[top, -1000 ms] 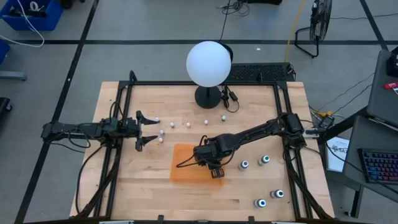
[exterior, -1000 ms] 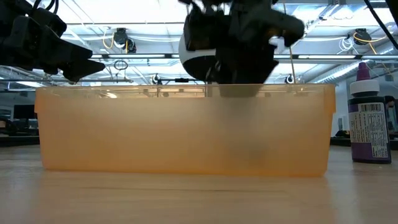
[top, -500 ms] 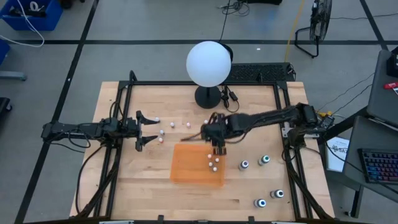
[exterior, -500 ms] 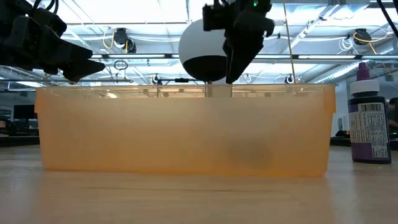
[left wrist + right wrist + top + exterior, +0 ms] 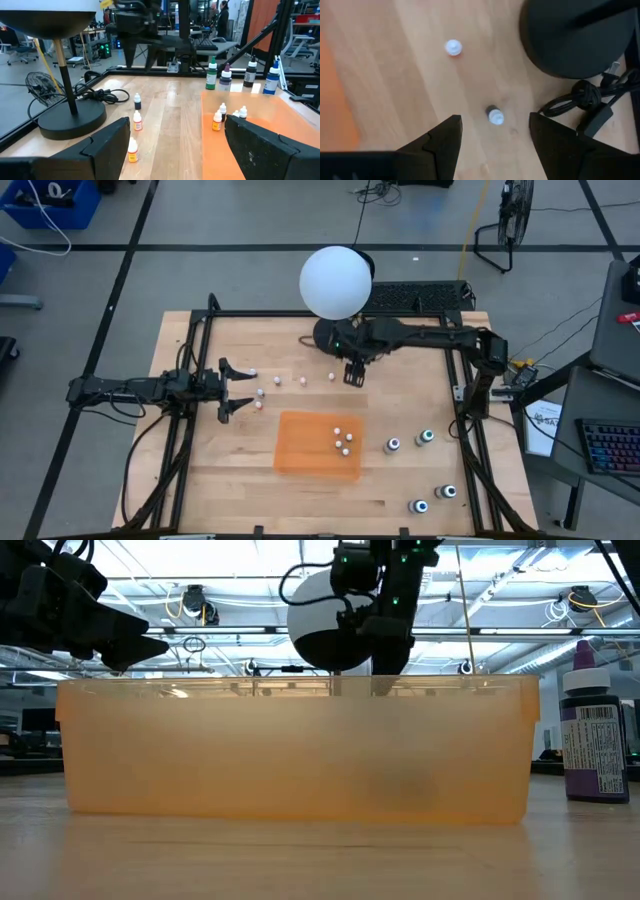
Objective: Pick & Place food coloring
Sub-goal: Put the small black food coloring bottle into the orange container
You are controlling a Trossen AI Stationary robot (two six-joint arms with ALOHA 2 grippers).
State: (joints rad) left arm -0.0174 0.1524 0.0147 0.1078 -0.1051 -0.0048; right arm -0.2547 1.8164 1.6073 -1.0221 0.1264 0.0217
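My right gripper (image 5: 353, 373) hangs open near the lamp base, above a tiny bottle with a white cap (image 5: 494, 116) that stands on the table below the gap between its fingers, untouched. Another tiny bottle (image 5: 453, 47) stands farther off. Several more tiny bottles (image 5: 277, 380) stand in a loose row on the wood. Four tiny bottles (image 5: 343, 441) stand in the orange bin (image 5: 300, 450). Several dark bottles with white-ringed tops (image 5: 393, 445) stand right of the bin. My left gripper (image 5: 237, 390) waits open at the table's left, beside two tiny bottles (image 5: 260, 399).
The white globe lamp (image 5: 336, 282) stands on its black base (image 5: 575, 35) at the far edge, with a coiled black cable (image 5: 587, 97) right beside my right gripper. In the low view the orange bin wall (image 5: 295, 750) fills the front; a purple bottle (image 5: 595, 740) stands to its right.
My right gripper has risen from over the orange bin and travelled toward the table's far edge, ending beside the lamp base. Four tiny bottles now show in the bin where it stood. My left arm kept still.
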